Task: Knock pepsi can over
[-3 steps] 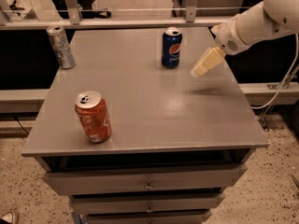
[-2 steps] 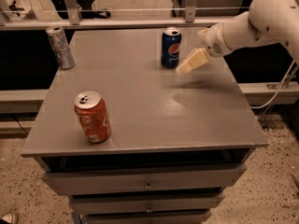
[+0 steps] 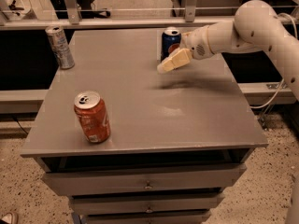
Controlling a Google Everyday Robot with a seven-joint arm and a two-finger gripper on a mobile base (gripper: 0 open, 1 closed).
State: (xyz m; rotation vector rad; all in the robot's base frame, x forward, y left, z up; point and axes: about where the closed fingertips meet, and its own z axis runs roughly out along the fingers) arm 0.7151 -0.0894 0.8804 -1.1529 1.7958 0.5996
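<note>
The pepsi can is dark blue with a silver top. It stands upright near the back edge of the grey table, a little right of centre. My gripper comes in from the right on a white arm. Its cream fingers point left and down, just in front of the can and overlapping its lower right side. I cannot tell whether it touches the can.
An orange-red soda can stands upright at the table's front left. A slim silver-grey can stands at the back left corner. Drawers sit below the tabletop. A rail runs behind the table.
My gripper has moved left across the table, from right of the pepsi can to directly in front of it. The can still stands upright.
</note>
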